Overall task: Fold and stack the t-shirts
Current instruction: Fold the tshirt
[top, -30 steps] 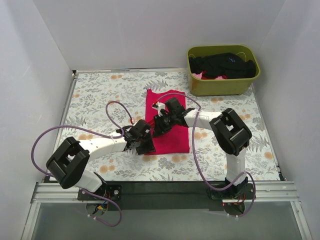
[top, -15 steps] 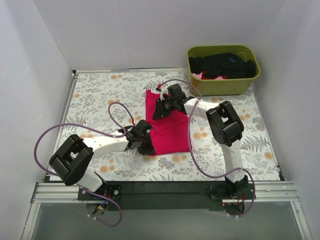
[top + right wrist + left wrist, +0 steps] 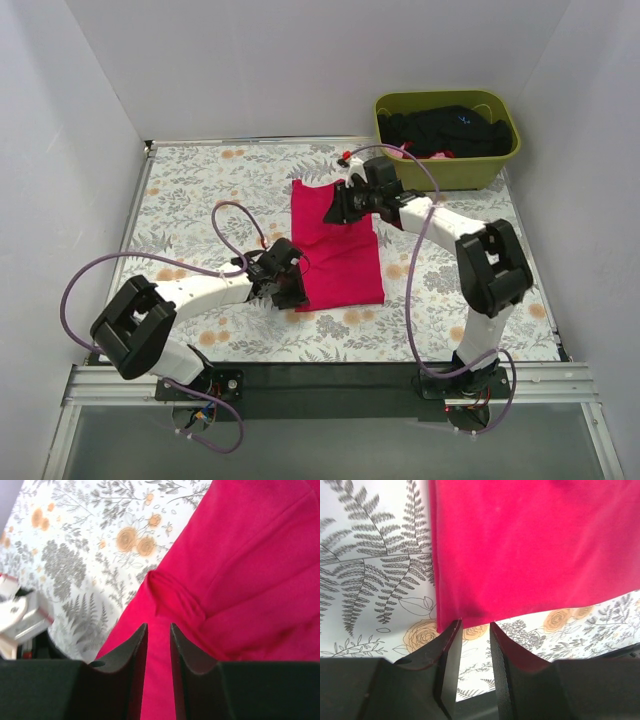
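Observation:
A crimson-red t-shirt (image 3: 338, 255) lies folded into a long rectangle on the flowered table; it also shows in the left wrist view (image 3: 530, 545) and the right wrist view (image 3: 250, 580). My left gripper (image 3: 291, 294) sits at the shirt's near-left corner. Its jaws (image 3: 475, 627) stand a narrow gap apart with only table between them, tips just short of the hem. My right gripper (image 3: 336, 209) hovers over the shirt's far part, jaws (image 3: 159, 627) slightly apart and empty above the cloth, near a small pucker (image 3: 170, 597).
An olive-green bin (image 3: 440, 172) stands at the far right with black shirts (image 3: 447, 128) and a bit of pink cloth inside. White walls enclose the table. Purple cables loop beside both arms.
My right gripper has moved from the shirt's middle to its far right part, towards the bin. My left gripper has stayed at the near-left corner. The shirt lies flatter.

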You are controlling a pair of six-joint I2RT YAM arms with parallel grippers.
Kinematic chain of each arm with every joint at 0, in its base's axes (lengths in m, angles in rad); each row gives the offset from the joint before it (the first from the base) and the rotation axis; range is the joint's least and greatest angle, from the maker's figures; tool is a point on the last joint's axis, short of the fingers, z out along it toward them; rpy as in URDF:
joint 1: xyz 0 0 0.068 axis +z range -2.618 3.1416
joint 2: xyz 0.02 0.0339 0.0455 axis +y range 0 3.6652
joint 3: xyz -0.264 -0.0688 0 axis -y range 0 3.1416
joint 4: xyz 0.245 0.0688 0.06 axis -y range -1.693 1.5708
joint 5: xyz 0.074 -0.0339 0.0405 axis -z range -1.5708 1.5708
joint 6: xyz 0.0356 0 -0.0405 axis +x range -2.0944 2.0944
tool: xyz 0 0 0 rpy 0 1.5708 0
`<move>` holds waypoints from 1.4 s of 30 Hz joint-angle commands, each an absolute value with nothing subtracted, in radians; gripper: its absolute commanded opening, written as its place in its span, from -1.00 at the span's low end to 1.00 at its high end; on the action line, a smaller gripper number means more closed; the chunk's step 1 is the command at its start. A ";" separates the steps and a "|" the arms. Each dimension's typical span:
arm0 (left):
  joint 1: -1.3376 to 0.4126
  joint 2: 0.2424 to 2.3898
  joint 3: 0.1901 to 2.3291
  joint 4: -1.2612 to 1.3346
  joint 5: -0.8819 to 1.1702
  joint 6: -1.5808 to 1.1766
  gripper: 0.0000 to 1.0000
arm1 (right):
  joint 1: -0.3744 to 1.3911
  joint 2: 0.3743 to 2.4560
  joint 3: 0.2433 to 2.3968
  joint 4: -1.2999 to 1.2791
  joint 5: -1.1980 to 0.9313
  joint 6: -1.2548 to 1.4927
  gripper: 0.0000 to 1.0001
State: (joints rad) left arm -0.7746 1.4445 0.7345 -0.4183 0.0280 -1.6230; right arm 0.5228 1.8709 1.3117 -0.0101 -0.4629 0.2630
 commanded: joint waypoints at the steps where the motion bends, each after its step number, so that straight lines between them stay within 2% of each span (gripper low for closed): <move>1: -0.767 1.370 0.810 -0.456 -0.052 -1.579 -0.42 | 0.471 1.735 1.198 0.002 -0.483 0.253 -0.46; 5: -0.706 1.425 0.879 -0.381 -0.054 -1.479 -0.47 | 0.411 1.709 1.088 0.002 -0.558 0.224 -0.49; 14: -0.597 1.733 1.094 -0.322 0.060 -1.391 -0.70 | 0.368 1.713 1.065 0.002 -0.580 0.189 -0.49; 19: -0.543 1.859 1.172 -0.324 0.055 -1.364 -0.74 | 0.356 1.713 1.063 0.002 -0.587 0.187 -0.49; 30: -0.462 1.979 1.361 -0.336 0.081 -1.350 -0.73 | 0.350 1.695 0.988 0.006 -0.621 0.193 -0.48; 34: -0.436 1.944 1.327 -0.350 0.115 -1.368 -0.69 | 0.350 1.654 0.924 0.021 -0.672 0.213 -0.49; 38: -0.449 1.790 1.189 -0.301 0.253 -1.402 -0.50 | 0.354 1.606 0.836 0.064 -0.805 0.256 -0.51; 42: -0.509 1.596 1.025 -0.290 0.299 -1.437 -0.51 | 0.382 1.588 0.766 0.078 -0.891 0.264 -0.67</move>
State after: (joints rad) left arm -0.4603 1.7668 1.0973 -0.3080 0.2131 -1.4075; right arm 0.3611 1.6203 0.7994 0.0269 -0.7677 0.2462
